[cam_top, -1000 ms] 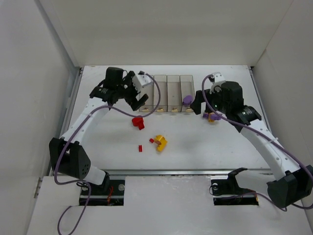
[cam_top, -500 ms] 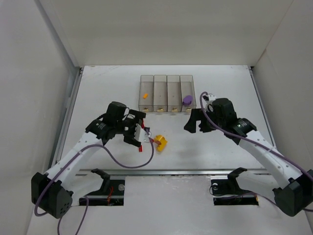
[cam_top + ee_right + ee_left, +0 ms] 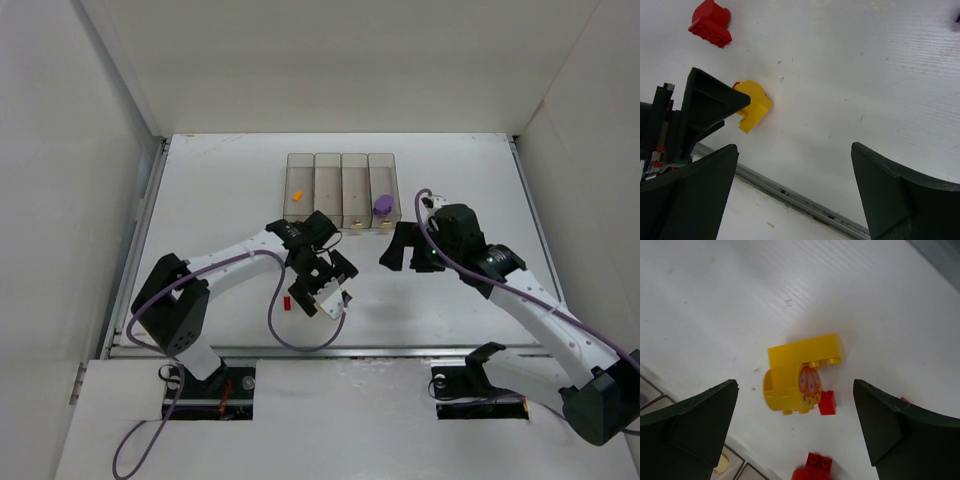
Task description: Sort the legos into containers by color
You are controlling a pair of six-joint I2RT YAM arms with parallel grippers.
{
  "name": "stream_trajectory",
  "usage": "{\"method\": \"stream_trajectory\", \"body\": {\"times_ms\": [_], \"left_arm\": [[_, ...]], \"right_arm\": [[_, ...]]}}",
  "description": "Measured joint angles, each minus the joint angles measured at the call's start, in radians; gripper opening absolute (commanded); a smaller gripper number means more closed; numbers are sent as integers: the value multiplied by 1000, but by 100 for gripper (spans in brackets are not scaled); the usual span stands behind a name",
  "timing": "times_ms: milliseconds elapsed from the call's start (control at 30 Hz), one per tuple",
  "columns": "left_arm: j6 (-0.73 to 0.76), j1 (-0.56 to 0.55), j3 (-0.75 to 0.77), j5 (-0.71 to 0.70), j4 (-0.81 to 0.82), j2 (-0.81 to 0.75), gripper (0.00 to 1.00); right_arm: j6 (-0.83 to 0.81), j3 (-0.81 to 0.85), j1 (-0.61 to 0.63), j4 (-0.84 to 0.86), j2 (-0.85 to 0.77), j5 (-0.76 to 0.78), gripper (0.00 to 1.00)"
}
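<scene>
The left hand (image 3: 795, 385) hangs low over the white table (image 3: 850, 300), its black fingers (image 3: 690, 430) spread wide and holding nothing. Directly under the gap, in the left wrist view, lies the yellow lego (image 3: 800, 372), a chunky cluster with an orange printed face on one side. A tiny red lego (image 3: 827, 403) touches its corner, and a red lego cluster (image 3: 812, 467) sits near it at the picture's bottom edge.

The right hand (image 3: 794, 147), equally wide and empty, hovers over bare table to the right of the yellow lego. Its wrist view shows that piece partly tucked behind one finger of the left hand, with the red lego cluster well beyond it at the upper left.

From above, the left arm reaches across the middle of the table and covers the yellow lego. A second red bit (image 3: 287, 301) lies just left of the left hand. Farther back stand the containers (image 3: 341, 180), four clear bins joined in a row. An orange piece (image 3: 297, 194) rests in the leftmost bin and a purple lego (image 3: 382, 203) in the rightmost one. The right hand is just on the near side of that last bin.
</scene>
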Motion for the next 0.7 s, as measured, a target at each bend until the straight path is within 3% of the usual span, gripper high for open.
{"method": "stream_trajectory", "body": {"times_ms": [167,267,467,700], "left_arm": [[21,-13,22,-15,-86,66,93],[-21,-21,51,-27,-84,109,81],[-99,-29,80,-58,-27,163,75],[-133,-14,69,-81,17,163,42]], "right_arm": [[-7,0,0,-19,-16,29,100],[-9,0,0,-19,-22,37,100],[-21,-1,0,-19,-23,36,100],[-35,-3,0,-18,-23,37,100]]}}
